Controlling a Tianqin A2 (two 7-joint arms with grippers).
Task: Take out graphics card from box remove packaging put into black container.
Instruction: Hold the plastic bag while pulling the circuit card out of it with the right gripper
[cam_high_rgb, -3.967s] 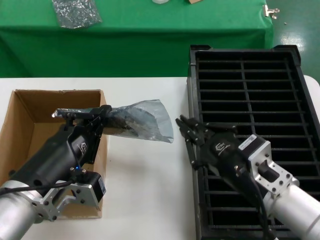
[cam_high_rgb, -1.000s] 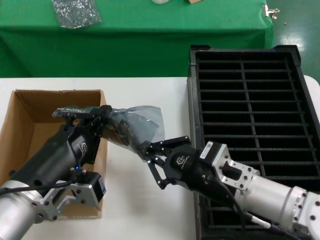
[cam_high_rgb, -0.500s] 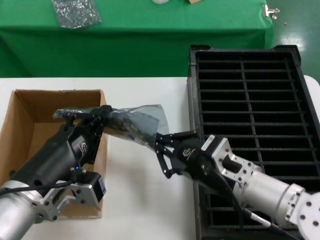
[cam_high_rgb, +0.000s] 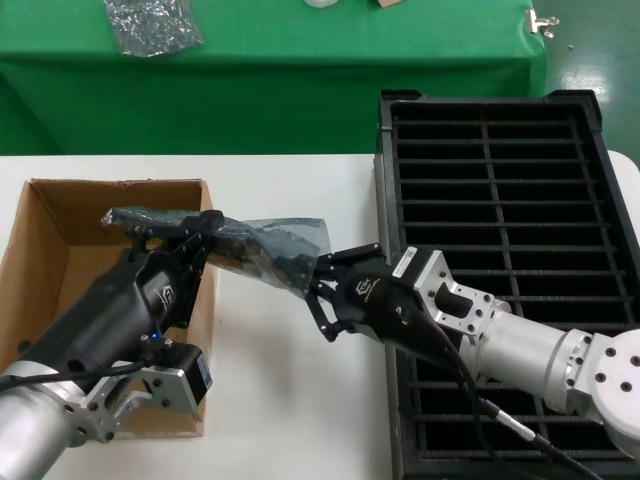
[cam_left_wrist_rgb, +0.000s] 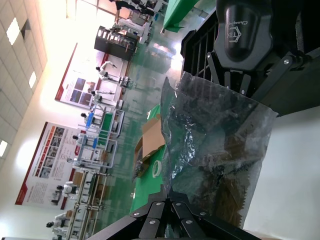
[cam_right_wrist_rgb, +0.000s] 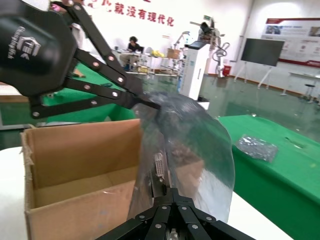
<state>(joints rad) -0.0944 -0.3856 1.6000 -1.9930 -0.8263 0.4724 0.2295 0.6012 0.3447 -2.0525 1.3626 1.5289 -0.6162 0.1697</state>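
Note:
The packaging (cam_high_rgb: 290, 233), a grey shiny bag, hangs from my left gripper above the white table, beside the brown box (cam_high_rgb: 45, 240). Over the box's right wall, my left gripper (cam_high_rgb: 208, 223) is shut on the bag's middle. The graphics card (cam_high_rgb: 287, 264) shows dark inside the bag, and its silver bracket with a port (cam_right_wrist_rgb: 159, 170) sits just above my right jaws. My right gripper (cam_high_rgb: 313, 273) is shut, empty, short of the card's end at the bag's mouth (cam_right_wrist_rgb: 172, 192). The black container (cam_high_rgb: 500, 180) lies to the right.
A smaller silvery bag (cam_high_rgb: 150, 25) lies on the green-covered table (cam_high_rgb: 300, 70) behind, also visible in the right wrist view as the small bag (cam_right_wrist_rgb: 257, 146). The white table (cam_high_rgb: 290, 400) extends between box and container. My right arm lies across the container's near-left slots.
My right gripper moved left from the container's edge to the bag's loose end, and was already shut on the way. The left gripper kept its hold.

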